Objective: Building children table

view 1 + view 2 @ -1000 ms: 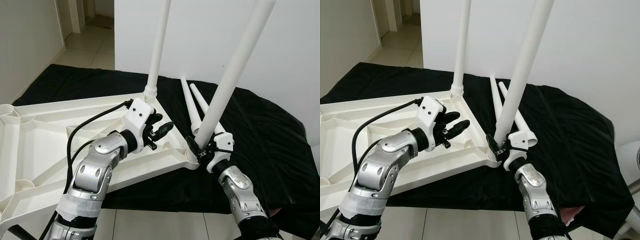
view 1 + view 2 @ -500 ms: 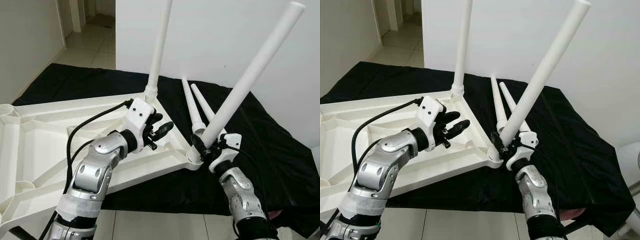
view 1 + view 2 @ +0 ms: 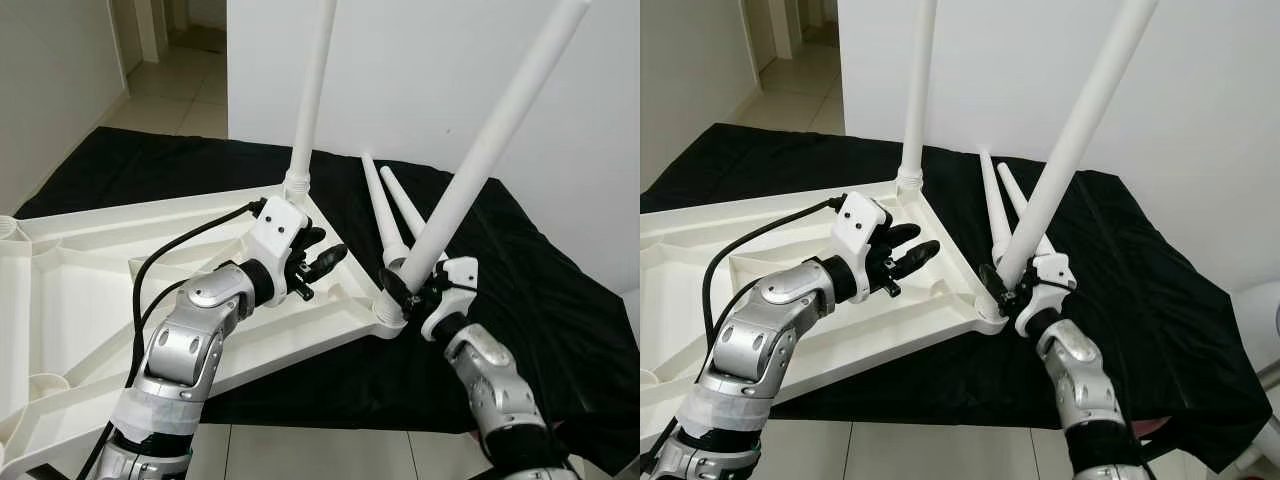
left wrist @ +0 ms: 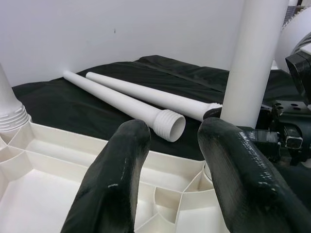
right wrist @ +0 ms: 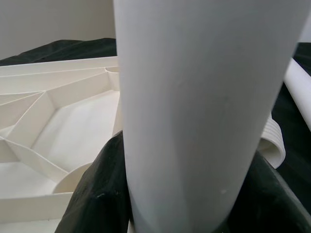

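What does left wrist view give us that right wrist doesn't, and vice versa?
Left wrist alone: the open left tool hovering over the tabletop underside, its two black fingers apart and empty, plus two loose legs lying full length on the black cloth, and the threaded base of the fitted leg.
Right wrist alone: a close-up of the right tool clamped round the tilted leg.
Both: that tilted leg, the ribbed white underside, black cloth, and a loose leg's threaded end.
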